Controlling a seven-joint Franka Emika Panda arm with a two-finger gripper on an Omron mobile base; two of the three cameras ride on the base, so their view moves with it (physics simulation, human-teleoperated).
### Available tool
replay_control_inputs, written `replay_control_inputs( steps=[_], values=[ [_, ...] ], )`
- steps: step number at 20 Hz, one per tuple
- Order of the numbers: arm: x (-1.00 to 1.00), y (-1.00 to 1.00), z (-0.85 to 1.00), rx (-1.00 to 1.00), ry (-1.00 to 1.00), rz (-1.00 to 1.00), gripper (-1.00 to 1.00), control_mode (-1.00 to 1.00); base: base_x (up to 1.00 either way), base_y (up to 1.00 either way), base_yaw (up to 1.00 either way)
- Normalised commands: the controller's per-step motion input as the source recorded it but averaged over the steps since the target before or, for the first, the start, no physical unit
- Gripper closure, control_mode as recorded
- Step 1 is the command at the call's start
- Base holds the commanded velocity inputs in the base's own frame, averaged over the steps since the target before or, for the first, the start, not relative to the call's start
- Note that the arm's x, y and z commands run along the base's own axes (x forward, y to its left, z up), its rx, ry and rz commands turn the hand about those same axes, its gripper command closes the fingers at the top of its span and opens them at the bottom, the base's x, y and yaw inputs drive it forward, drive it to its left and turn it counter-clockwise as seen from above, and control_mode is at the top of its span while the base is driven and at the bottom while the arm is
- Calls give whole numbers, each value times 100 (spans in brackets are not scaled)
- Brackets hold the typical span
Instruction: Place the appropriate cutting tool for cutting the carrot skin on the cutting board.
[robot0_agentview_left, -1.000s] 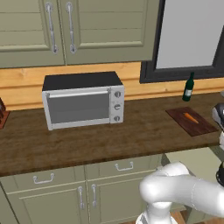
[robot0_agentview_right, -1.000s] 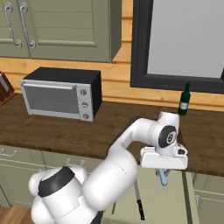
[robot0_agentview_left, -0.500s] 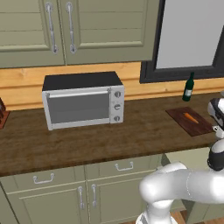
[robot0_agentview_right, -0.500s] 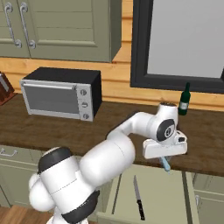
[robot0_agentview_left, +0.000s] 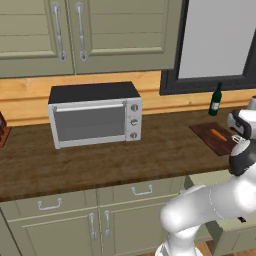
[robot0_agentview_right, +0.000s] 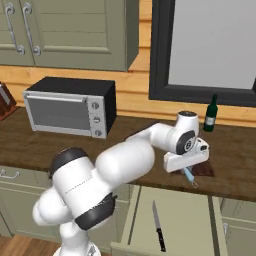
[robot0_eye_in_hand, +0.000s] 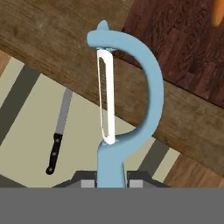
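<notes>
While my gripper (robot0_eye_in_hand: 111, 181) clamps the blue peeler (robot0_eye_in_hand: 127, 109) by its handle, I see the tool hanging over the counter's front edge, just short of the cutting board (robot0_agentview_right: 202, 169). Beside that board's near edge an open drawer (robot0_agentview_right: 175, 220) holds a black-handled knife (robot0_agentview_right: 158, 226). On the board lies the carrot (robot0_agentview_left: 218, 134), with a green bottle (robot0_agentview_left: 215, 100) behind it.
</notes>
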Motion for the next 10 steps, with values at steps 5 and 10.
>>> replay_control_inputs(
  steps=[5,10],
  values=[
    [76,0,0,0,0,11,100,-100,0,0,0],
    [69,0,-3,0,0,10,100,-100,0,0,0]
  ],
)
